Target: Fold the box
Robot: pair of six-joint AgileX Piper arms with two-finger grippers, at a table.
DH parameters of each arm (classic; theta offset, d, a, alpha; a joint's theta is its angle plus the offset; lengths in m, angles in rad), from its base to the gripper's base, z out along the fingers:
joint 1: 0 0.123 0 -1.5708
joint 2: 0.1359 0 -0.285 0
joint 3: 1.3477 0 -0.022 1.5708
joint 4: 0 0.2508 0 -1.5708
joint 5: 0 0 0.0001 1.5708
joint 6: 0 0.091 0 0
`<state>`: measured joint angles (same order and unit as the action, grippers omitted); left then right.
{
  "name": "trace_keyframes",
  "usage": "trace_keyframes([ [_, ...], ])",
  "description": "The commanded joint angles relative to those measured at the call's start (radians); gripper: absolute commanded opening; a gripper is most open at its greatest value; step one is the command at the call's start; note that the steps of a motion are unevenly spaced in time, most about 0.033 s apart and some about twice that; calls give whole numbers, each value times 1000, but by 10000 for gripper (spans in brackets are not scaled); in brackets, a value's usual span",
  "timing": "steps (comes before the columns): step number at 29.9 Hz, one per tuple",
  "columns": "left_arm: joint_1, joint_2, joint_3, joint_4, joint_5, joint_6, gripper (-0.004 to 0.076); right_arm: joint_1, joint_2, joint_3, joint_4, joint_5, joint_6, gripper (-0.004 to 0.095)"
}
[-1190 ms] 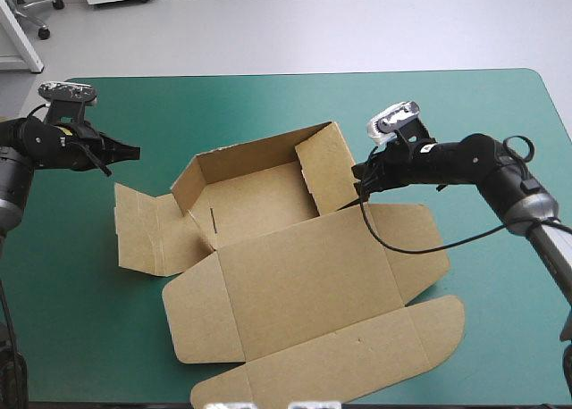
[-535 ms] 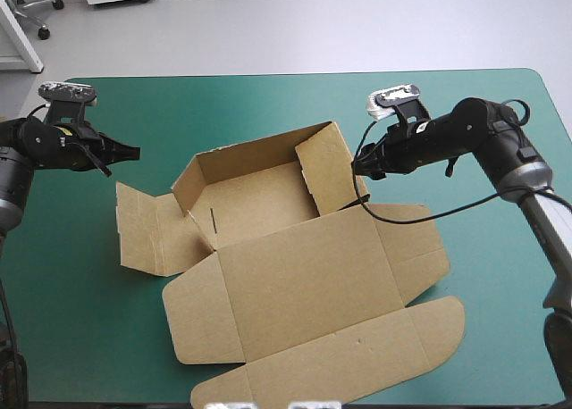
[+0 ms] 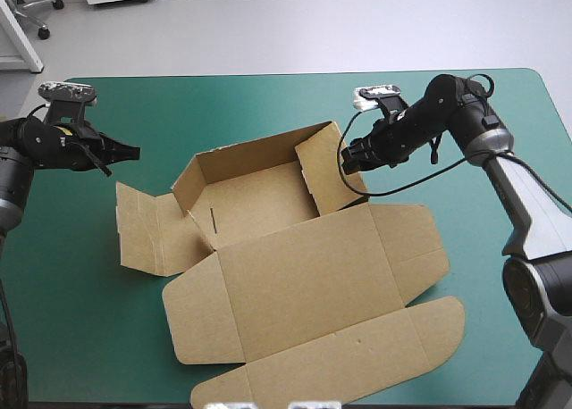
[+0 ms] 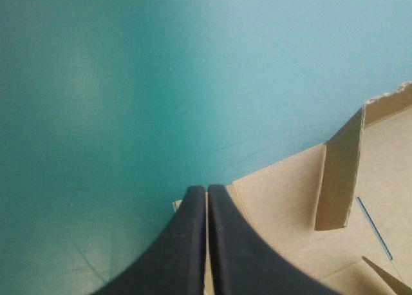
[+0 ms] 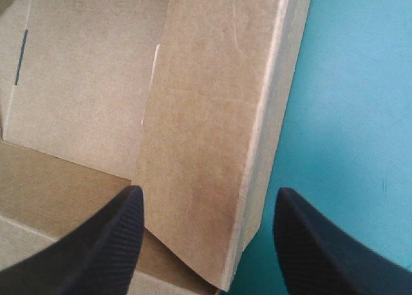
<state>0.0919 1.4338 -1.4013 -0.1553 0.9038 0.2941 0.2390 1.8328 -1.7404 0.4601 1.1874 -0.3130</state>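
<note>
The box lies mid table, part raised, lid flat. It is light, stiff board, probably hinging at its creases; grip a wall's free edge. The right tool gapes at the right wall; the left tool is closed and empty.

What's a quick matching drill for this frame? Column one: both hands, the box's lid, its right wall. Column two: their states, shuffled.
Column one
1. left hand
2. right hand
3. lid
4. right wall

Column two
A. standing upright
B. open, fingers apart
C. lying flat on the teal-green cover
D. shut, fingers together

Pairs: 1-D, 2-B, 3-C, 4-A.
</note>
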Motion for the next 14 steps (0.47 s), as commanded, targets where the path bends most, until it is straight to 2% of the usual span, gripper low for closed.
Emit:
trace_keyframes([
  [1, 1, -33, -35, -12, -50, -10, -1, 4, -14, -55, 29, 35, 15, 561],
  [8, 1, -33, -35, -12, -51, -10, 0, 58, 44, -61, -14, 40, 23, 560],
  [14, 1, -33, -35, -12, -53, -10, -1, 68, 75, -61, -102, 49, 84, 560],
])
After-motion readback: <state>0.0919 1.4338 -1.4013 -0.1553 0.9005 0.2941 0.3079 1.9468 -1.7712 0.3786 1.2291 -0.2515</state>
